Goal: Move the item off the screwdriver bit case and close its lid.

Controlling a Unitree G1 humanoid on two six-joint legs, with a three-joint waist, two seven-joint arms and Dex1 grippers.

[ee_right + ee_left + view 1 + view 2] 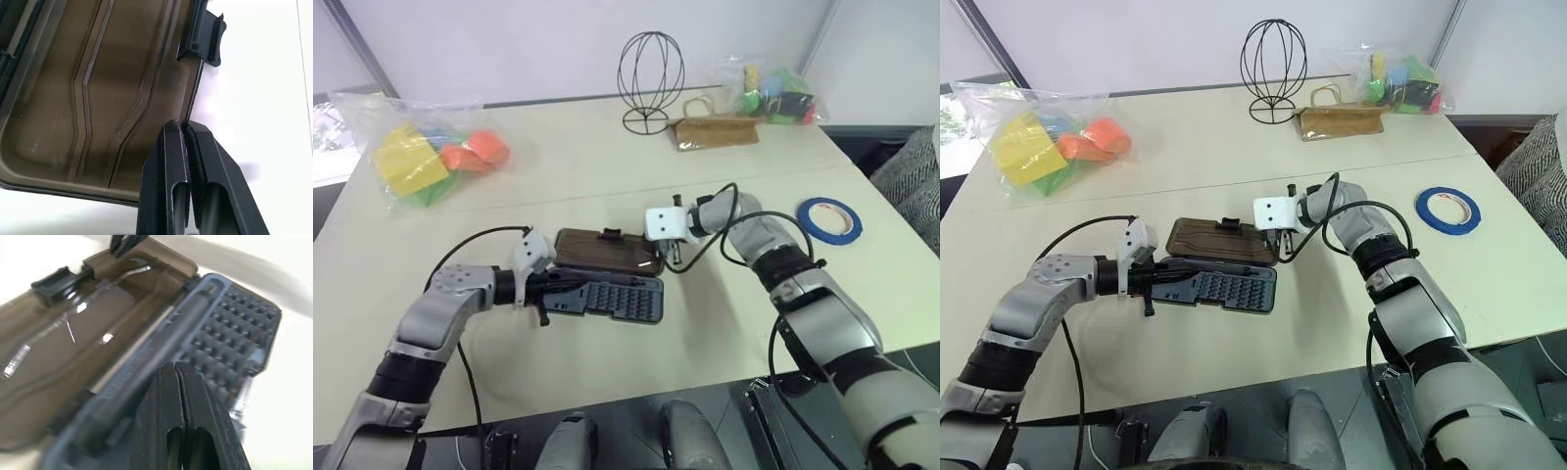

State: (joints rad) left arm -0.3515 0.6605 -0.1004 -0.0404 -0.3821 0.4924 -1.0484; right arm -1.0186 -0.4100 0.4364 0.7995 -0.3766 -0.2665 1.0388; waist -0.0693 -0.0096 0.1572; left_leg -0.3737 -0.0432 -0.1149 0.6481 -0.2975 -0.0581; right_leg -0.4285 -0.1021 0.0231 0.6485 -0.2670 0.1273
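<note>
The screwdriver bit case lies open in the middle of the table, its grey-blue tray [625, 299] of bits nearest me. Its lid [602, 251], brown and translucent, lies flat behind the tray with the latch tab [208, 39] on its far edge. My left gripper [568, 284] is shut, empty, and rests over the tray's left end [234, 328]. My right gripper [185, 126] is shut on the lid's far rim near its right corner. The item, a roll of blue tape [829, 217], lies flat on the table far to the right, apart from the case.
A black wire sphere stand [650, 78] and a brown paper bag [715, 130] stand at the back. A clear bag of coloured blocks [426, 157] lies at the back left, another bag [778, 98] at the back right. The table's front edge runs well below the case.
</note>
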